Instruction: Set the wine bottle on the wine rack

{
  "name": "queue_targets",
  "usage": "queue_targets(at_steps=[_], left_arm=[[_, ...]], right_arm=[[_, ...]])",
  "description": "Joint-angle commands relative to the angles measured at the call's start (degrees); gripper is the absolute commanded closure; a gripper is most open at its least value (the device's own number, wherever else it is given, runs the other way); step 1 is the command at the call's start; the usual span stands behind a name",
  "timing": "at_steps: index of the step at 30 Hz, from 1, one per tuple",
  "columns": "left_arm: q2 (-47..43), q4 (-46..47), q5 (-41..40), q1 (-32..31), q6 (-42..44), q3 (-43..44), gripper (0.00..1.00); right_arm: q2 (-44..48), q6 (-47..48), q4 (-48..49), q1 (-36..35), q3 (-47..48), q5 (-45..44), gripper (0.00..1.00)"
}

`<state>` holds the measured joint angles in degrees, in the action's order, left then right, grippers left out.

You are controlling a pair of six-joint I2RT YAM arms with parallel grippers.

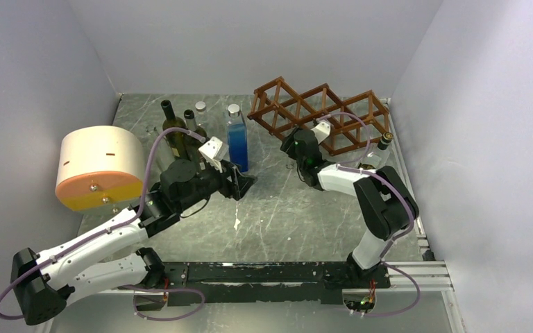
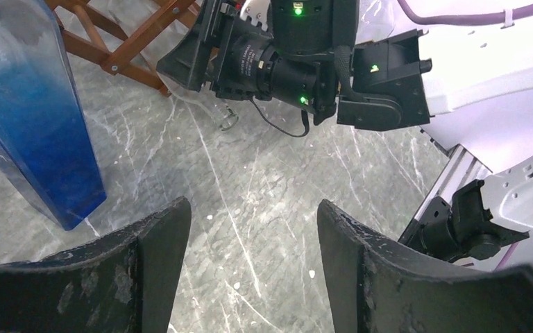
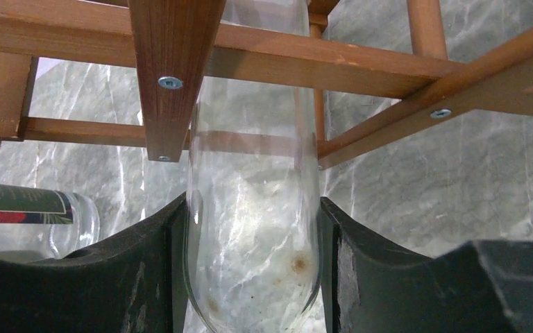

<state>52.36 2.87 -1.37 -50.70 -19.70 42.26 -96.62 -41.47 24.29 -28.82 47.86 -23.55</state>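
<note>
We have the wine bottle [image 3: 253, 159], clear glass, clamped between the jaws of the right arm [image 1: 378, 198]. Its body is poked into one opening of the wine rack [image 1: 319, 114] at the far right of the tabletop [image 1: 284, 208]. In the right wrist view, slats cross over the glass and one thick slat [image 3: 173, 69] sits right at its left shoulder.

We judge the step in hand to be seating the bottle. To do it well, we would hold the bottle in line with the opening and push slowly along that line. We would watch the thick slat so the glass slides past it rather than catching and shoving the light rack backwards. We would let go only once the bottle's weight rests on the lower slats; we cannot tell whether it does yet.

A labelled bottle [image 3: 24, 205] lies near on the left, so we would back out straight. The jaws of the left arm [image 1: 97, 243] stand apart and empty over the tabletop, beside a blue bottle [image 2: 35, 118].
</note>
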Motion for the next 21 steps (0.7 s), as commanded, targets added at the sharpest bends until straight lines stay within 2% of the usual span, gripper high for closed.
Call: queue_targets(at_steps=[1, 9, 12, 21], left_arm=[[-0.3, -1.6, -0.7, 0.2, 2.0, 2.2, 0.28], [2.5, -3.7, -0.2, 0.2, 2.4, 5.9, 0.30], [2.8, -3.9, -1.1, 0.2, 1.6, 6.5, 0.32], [2.5, -2.6, 0.2, 0.2, 0.7, 5.7, 0.31]], right_arm=[[-1.6, 2.1, 6.2, 1.7, 4.2, -0.4, 0.92], [-5.5, 2.8, 4.4, 3.4, 6.9, 0.7, 0.67], [-7.0, 2.4, 1.9, 3.6, 8.5, -0.3, 0.51], [-7.4, 3.4, 0.4, 3.6, 9.3, 1.4, 0.18]])
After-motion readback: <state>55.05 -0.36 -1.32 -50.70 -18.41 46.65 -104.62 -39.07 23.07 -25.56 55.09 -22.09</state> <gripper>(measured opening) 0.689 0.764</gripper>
